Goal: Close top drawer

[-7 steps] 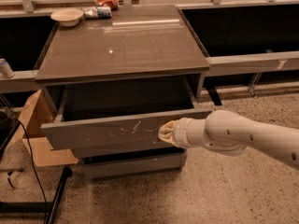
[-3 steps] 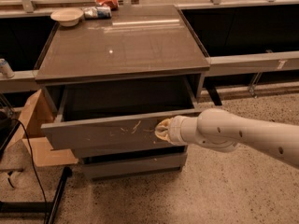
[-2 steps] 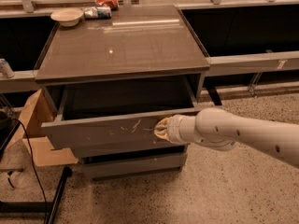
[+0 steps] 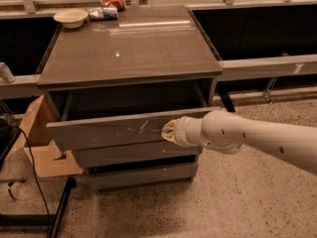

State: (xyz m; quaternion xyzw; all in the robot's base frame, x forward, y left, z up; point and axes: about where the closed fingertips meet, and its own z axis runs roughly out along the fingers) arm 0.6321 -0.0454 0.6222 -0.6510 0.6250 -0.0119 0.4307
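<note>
The top drawer [image 4: 109, 132] of a grey cabinet stands pulled out, its flat front panel marked with pale scratches near the middle. Its dark inside shows above the panel. My gripper [image 4: 167, 131] comes in from the right on a white arm [image 4: 247, 138] and its yellowish tip rests against the right part of the drawer front, just right of the scratches.
Two plain grey drawer fronts [image 4: 133, 155] sit below, the lowest slightly out. On the cabinet top [image 4: 129, 48] at the back stand a white bowl [image 4: 71, 17] and snack packets [image 4: 106, 8]. A cardboard box [image 4: 37, 138] and black cable lie at the left on the speckled floor.
The arm has edged left and the drawer front has moved back a little toward the cabinet.
</note>
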